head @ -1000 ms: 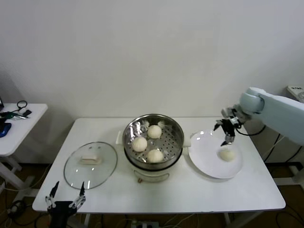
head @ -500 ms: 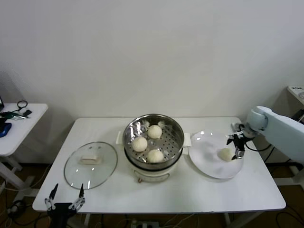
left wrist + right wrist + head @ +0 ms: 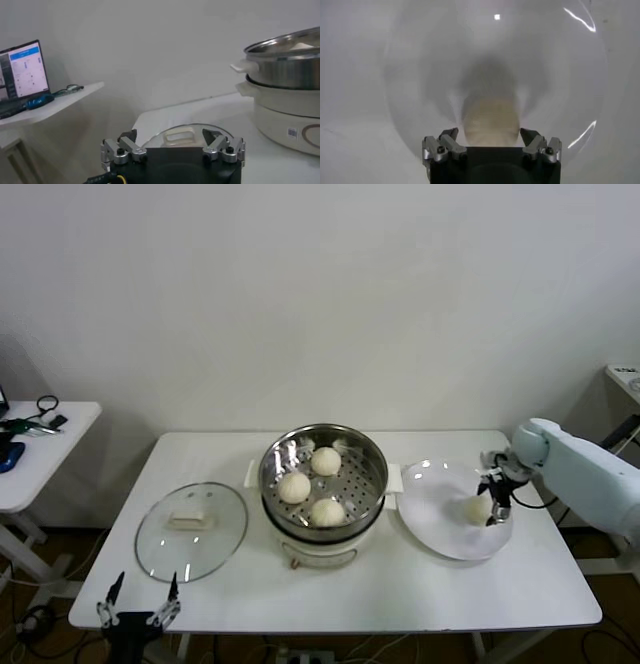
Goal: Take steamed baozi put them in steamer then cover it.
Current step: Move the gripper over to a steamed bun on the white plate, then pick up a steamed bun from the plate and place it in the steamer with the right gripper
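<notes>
A: Why is the right gripper (image 3: 490, 146) down over the flat white plate (image 3: 432, 524)?

B: Its jaws stand apart around the last pale round dough bun (image 3: 491, 121), ready to close. Three buns (image 3: 294, 487) already sit in the shiny steel steamer (image 3: 372, 452).

A: And the left gripper (image 3: 172, 150)?

B: Parked above the worktop's front edge, jaws apart, near the clear glass lid (image 3: 190, 529), probably for covering.

A big white table (image 3: 500, 584) stands in front of a plain white wall (image 3: 320, 284). A flat white plate (image 3: 430, 519) lies on the table, toward its right side. Off to the left is a small white side table (image 3: 40, 449) with black cables (image 3: 42, 404) and a blue thing (image 3: 8, 454) on it, and the left wrist view shows an open laptop (image 3: 22, 75) with a lit screen there.
</notes>
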Motion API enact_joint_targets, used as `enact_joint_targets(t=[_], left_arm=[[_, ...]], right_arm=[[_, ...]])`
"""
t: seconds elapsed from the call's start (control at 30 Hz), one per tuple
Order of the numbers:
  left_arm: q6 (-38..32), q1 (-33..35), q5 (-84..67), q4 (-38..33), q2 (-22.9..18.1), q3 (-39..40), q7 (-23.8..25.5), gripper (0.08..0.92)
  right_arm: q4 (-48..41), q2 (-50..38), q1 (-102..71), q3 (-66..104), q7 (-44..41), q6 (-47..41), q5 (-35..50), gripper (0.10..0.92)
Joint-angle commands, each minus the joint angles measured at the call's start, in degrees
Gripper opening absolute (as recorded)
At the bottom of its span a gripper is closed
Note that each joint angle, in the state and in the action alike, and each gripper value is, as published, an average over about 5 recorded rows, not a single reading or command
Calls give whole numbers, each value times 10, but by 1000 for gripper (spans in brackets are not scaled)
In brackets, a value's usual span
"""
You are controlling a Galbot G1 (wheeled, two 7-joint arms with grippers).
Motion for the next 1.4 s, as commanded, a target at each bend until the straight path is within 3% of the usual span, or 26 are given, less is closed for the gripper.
enact_joint_targets(t=[0.03,0.7,1.03,1.4], left_arm=[[1,-1,2,1,1,1,0,823],[4,-2,2,1,-1,4,-3,823],[7,-11,0,-5,-7,24,0,823],[-4,-23,-5,23,5,40,1,823]], right_arm=[[-40,23,-11,14,0,5,-13,823],[9,5,33,-27,4,-23,64,721],[115,-7,264,-241,14,-59,262,721],[172,96,463,-416,33,-86,478,721]])
